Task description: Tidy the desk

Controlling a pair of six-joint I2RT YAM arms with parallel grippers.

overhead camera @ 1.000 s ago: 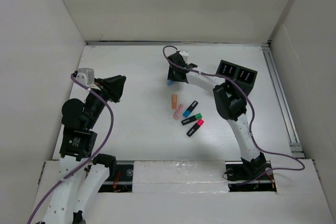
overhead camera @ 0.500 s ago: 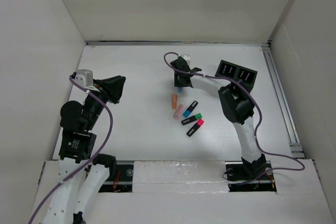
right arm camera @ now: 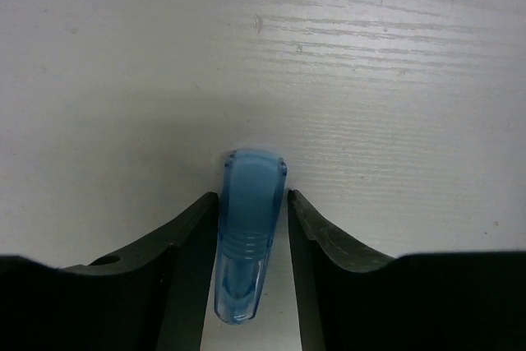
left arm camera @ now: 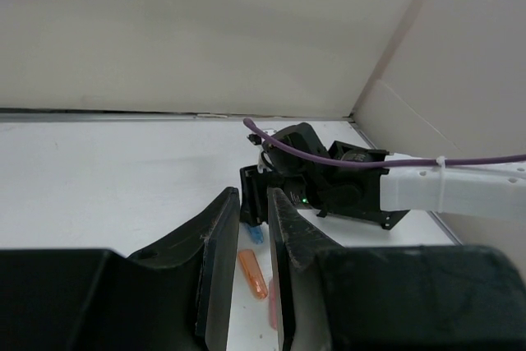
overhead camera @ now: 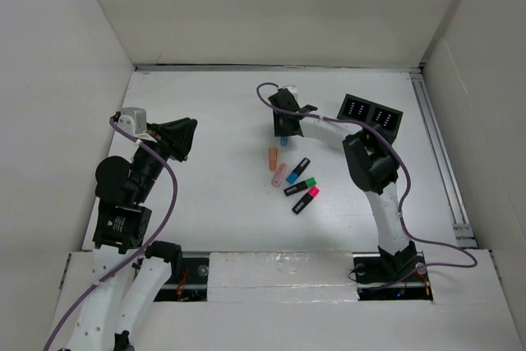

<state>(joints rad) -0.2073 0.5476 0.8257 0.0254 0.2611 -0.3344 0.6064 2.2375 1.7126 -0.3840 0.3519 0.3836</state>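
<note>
The white desk (overhead camera: 205,113) holds an orange cap (overhead camera: 273,159), a pink cap (overhead camera: 279,173) and three highlighters: blue (overhead camera: 298,170), green (overhead camera: 300,186) and pink (overhead camera: 306,200). My right gripper (overhead camera: 283,131) points down at the desk just behind them. It is closing on a translucent blue cap (right arm camera: 249,232) whose end shows below it (overhead camera: 283,142). In the right wrist view (right arm camera: 251,196) the cap sits between both fingers, close over the desk. My left gripper (overhead camera: 186,136) hovers over the left side. Its jaws (left arm camera: 251,195) stand a narrow gap apart and are empty.
A black organizer box (overhead camera: 371,117) stands at the back right, close to the right arm. White walls border the desk on three sides. A metal rail (overhead camera: 440,154) runs along the right edge. The orange cap (left arm camera: 253,274) and the blue cap (left arm camera: 256,233) show in the left wrist view.
The right gripper moved right and a little nearer with the blue cap, then slowed. The left arm barely moved.
</note>
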